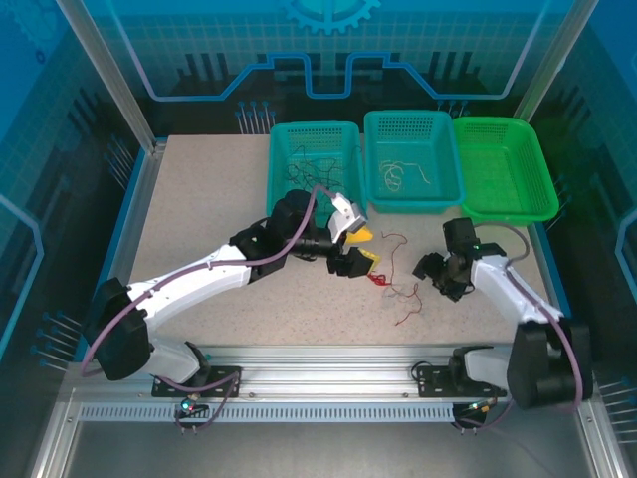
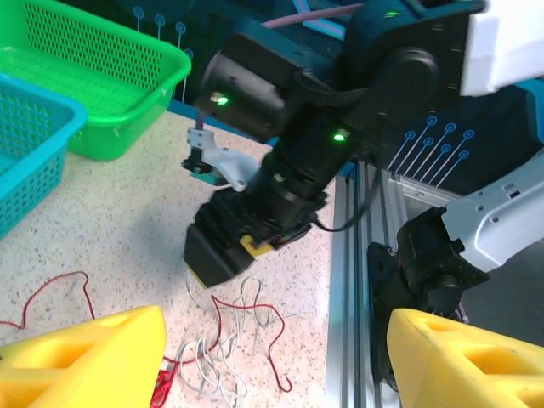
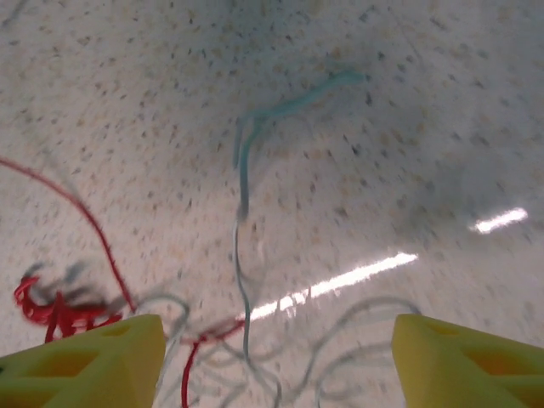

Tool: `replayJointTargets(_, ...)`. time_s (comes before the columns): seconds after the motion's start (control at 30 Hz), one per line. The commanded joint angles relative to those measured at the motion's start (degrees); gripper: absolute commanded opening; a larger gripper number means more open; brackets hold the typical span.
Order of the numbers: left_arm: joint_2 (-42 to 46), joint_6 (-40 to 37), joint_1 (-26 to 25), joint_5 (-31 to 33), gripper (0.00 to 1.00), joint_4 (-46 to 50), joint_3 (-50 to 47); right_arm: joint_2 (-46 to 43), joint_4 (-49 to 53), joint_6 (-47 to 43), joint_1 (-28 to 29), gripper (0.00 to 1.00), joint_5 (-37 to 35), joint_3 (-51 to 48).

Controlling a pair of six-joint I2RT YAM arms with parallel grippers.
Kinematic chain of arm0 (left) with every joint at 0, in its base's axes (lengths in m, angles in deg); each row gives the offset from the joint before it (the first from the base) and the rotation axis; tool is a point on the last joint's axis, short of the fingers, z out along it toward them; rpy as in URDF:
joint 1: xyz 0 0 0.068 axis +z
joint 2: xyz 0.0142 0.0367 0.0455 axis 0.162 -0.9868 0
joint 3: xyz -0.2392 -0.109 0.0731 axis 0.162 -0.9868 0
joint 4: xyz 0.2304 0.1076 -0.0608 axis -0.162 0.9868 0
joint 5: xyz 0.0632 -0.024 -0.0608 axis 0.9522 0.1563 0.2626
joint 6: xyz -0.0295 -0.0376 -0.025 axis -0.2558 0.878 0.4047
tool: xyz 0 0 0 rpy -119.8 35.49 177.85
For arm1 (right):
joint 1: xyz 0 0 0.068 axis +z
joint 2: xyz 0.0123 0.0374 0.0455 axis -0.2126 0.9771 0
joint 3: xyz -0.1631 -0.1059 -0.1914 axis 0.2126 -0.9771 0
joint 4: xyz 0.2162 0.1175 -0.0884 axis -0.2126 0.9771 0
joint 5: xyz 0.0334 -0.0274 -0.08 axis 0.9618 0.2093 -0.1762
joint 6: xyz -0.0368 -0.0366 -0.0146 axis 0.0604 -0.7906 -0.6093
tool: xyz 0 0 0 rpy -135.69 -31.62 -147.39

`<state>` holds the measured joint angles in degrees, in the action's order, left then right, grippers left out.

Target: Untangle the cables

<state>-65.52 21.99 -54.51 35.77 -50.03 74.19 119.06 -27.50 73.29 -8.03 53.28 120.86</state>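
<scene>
The left fingers (image 2: pixel 93 353) stand well apart with nothing in them, high over the tabletop (image 1: pixel 199 219). Between them and well below lies one end of the cables (image 2: pixel 225 344): whitish loops crossed by a red strand, with a red clump toward the left-hand finger. Though spread wide, they are still too high to straddle the bundle and take one end while the other arm pulls. The tangle lies loose on the tabletop in the gap between the two arms, gripped by neither.

To its right, the right fingers (image 3: pixel 463 357) are also apart and empty, pointing down at the wires. A whitish wire runs up between them, and a red one trails off past the left-hand finger. They seem placed to close on that single whitish strand, clear of the red knot. Beyond both pairs of fingers stand three baskets (image 1: pixel 408 127), probably there to receive the sorted wires.
</scene>
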Motion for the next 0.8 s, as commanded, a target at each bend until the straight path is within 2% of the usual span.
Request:
replayJointTargets(0.0,1.6,-2.6,-0.57,1.96,0.7,4.48,0.21,7.79,-6.89,1.47,-1.08,0.56,1.55,2.67)
replayJointTargets(0.17,4.38,-2.39,-0.8,4.44,0.7,3.96,-2.48,11.43,-8.1,-1.99,-1.17,0.16,-1.4,6.16)
replayJointTargets(0.27,5.04,-1.74,-0.99,5.56,0.7,3.47,-3.34,8.65,-6.92,-4.45,-1.17,0.0,-1.14,8.07)
replayJointTargets(0.53,4.03,0.5,-1.0,7.5,0.71,-1.94,-4.02,-11.76,-0.15,-6.77,4.47,0.0,-1.21,15.15)
replayJointTargets(0.77,-1.69,3.98,-1.0,5.9,0.71,-7.3,0.22,-17.05,3.17,-6.49,10.35,0.0,2.55,24.6)
